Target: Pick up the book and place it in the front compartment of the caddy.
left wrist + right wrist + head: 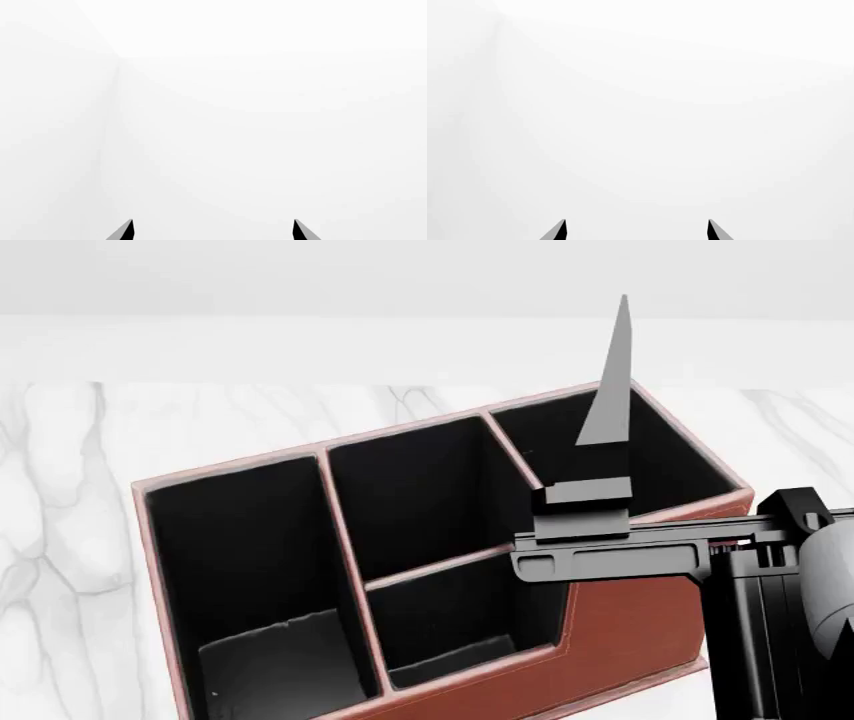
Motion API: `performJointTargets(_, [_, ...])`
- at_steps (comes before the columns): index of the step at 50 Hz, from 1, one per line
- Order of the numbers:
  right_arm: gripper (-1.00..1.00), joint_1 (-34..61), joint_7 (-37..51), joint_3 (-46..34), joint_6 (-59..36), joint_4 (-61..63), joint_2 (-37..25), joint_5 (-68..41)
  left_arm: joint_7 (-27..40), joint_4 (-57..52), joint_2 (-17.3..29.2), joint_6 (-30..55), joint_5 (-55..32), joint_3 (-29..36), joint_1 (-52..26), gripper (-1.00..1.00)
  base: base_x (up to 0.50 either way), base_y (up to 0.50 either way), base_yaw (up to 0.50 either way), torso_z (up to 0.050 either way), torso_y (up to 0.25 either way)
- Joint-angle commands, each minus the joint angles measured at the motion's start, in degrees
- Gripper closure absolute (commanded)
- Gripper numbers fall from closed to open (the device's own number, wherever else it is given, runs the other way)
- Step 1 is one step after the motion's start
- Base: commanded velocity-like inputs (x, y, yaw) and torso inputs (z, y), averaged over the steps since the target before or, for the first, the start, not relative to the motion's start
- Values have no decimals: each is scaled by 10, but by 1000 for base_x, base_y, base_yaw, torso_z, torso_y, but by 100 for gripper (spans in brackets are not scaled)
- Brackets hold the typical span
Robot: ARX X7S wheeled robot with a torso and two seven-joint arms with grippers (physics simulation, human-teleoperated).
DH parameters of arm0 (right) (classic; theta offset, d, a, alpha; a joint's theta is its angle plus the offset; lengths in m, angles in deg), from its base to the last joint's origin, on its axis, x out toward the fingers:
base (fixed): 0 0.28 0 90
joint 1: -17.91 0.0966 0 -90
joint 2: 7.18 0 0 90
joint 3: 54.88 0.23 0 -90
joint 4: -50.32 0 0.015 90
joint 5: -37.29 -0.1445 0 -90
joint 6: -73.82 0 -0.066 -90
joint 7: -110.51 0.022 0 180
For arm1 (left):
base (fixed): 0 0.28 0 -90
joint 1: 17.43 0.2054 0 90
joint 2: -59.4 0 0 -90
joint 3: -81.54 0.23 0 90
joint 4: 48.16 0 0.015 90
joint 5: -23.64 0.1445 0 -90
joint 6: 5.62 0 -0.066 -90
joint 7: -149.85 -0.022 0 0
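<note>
The caddy (627, 630), a reddish-brown box with black lining, fills the head view. Its front compartment (414, 490) is the small near cell, in front of the middle cell with tall walls. The book shows in no view. My right gripper (617, 380) points straight up above the caddy's right part, seen edge-on, with the arm coming in from the right. In the right wrist view the right gripper (636, 230) stands open, fingertips wide apart with only white wall between them. In the left wrist view the left gripper (213, 230) is open too and faces blank white wall.
The caddy stands on a white marble table (54, 490) before a white wall. A long narrow cell (254, 570) lies on its left, a shallow cell (454, 635) with a low reddish-brown wall in front, and another cell (667, 465) on the right.
</note>
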Motion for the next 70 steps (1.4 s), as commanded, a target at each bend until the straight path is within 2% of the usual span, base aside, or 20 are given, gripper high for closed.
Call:
performJointTargets(1, [-100,-2,-4,3,5,-1,5,16,-7,4,-6,-12,4,-11,2,-100,0,0,0,0,0])
performJointTargets(18, [-100,12,0,-4,-5,-6,-9,8,-1,7,1,-17,-3,-10,2,-100,0,0,0,0,0])
performJointTargets(40, [-100,103,-74,-19,-60,-59,-100,-39,4,9,11,-28,-9,-5,11,-100,0,0,0,0,0])
performJointTargets(50, [-100,136,-140,-27,-61,-90,-116,-88,7,10,15,-33,-14,-10,17,-100,0,0,0,0,0])
performJointTargets(70, [-100,120,-307,-48,-55,-114,-215,-154,19,8,24,-35,-22,-9,16,-100,0,0,0,0,0])
